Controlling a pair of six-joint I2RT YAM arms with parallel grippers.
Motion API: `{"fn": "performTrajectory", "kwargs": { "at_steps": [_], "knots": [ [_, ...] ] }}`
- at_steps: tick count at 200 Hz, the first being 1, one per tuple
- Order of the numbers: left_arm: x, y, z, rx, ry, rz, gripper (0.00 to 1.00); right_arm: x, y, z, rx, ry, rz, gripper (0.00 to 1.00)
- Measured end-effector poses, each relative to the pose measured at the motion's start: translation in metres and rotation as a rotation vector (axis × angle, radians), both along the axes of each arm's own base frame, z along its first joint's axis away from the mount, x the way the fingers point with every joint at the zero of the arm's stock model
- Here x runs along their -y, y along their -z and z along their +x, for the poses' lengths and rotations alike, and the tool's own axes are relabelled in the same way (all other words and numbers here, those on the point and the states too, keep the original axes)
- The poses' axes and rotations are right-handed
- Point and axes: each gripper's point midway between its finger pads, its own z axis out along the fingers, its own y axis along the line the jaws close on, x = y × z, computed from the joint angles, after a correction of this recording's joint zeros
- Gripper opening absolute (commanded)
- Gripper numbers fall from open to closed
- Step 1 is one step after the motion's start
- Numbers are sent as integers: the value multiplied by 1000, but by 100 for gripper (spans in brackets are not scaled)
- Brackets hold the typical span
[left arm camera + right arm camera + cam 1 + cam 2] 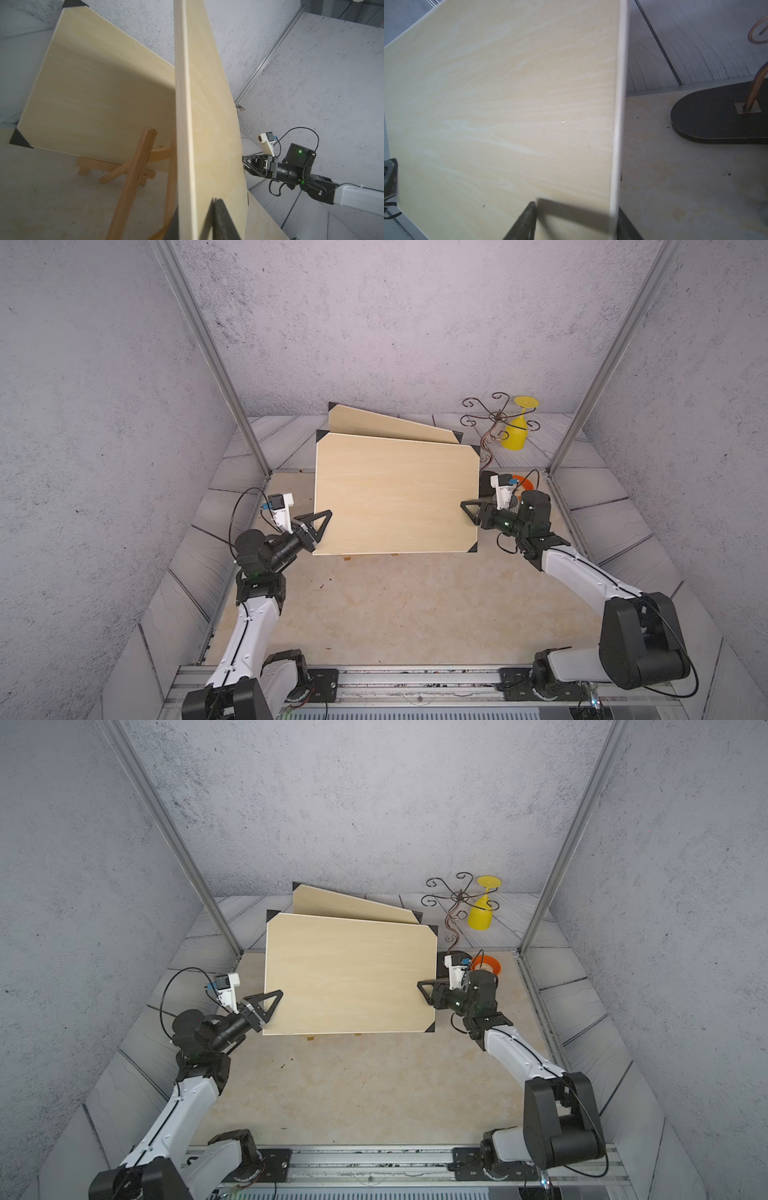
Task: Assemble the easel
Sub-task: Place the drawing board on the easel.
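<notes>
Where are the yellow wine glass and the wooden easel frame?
yellow wine glass (514, 437): in a top view, on its bowl.
wooden easel frame (133, 187): left wrist view, on its upright leg.

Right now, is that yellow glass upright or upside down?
Upside down: in both top views the yellow glass has its foot on top and bowl below, beside the wire rack.

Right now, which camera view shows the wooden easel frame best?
The left wrist view: the easel frame stands exposed behind the front board. Both top views show only its feet below that board; the right wrist view shows none.
</notes>
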Motion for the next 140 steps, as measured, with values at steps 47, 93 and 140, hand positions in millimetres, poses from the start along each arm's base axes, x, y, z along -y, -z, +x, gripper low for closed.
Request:
{"fn": "performTrajectory", "kwargs": {
  "at_steps": [47, 93, 140],
  "knots": [
    [-5, 15, 16, 57, -27, 67, 0, -3, 9, 10, 31, 17, -36, 42],
    [-10, 40, 33, 34, -47, 93, 0, -8, 26, 17, 29, 60, -101, 39],
    [-14, 42, 37, 123, -74, 157, 0, -13, 27, 23, 102, 103, -192, 38]
  ]
}}
